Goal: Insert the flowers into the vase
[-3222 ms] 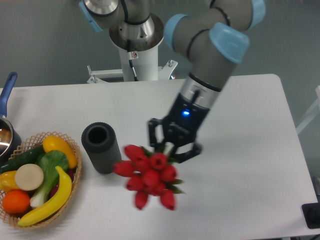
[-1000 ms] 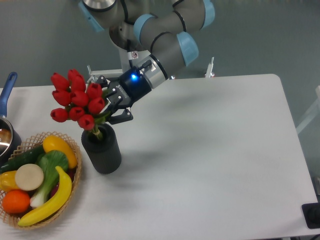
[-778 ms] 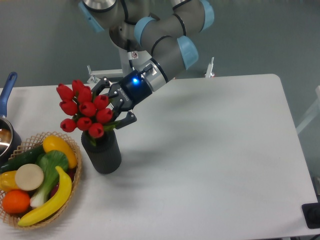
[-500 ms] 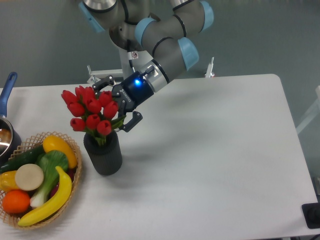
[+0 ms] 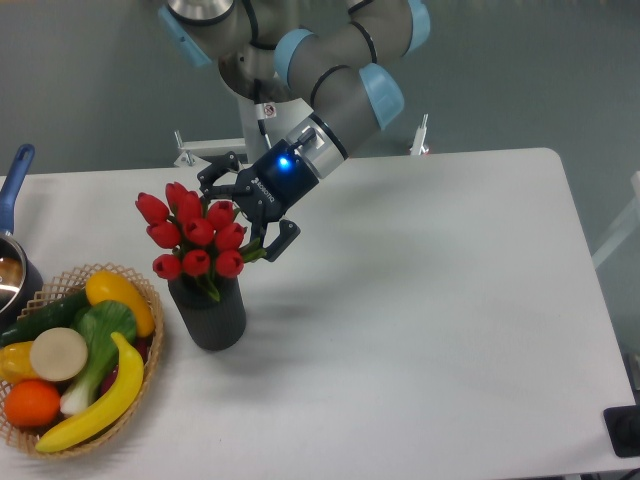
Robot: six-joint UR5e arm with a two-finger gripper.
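Flowers (image 5: 193,236) in vase (image 5: 209,316); basket (image 5: 148,345) left; hand (image 5: 246,204) right of flowers.

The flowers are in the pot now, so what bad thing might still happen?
Two things might go wrong. The gripper sits right beside the red flowers, its jaws spread around the bunch, so pulling away could snag a bud and drag the bunch out or tip the dark vase. The vase also stands close to the fruit basket, so if it falls that way it could hit the basket.
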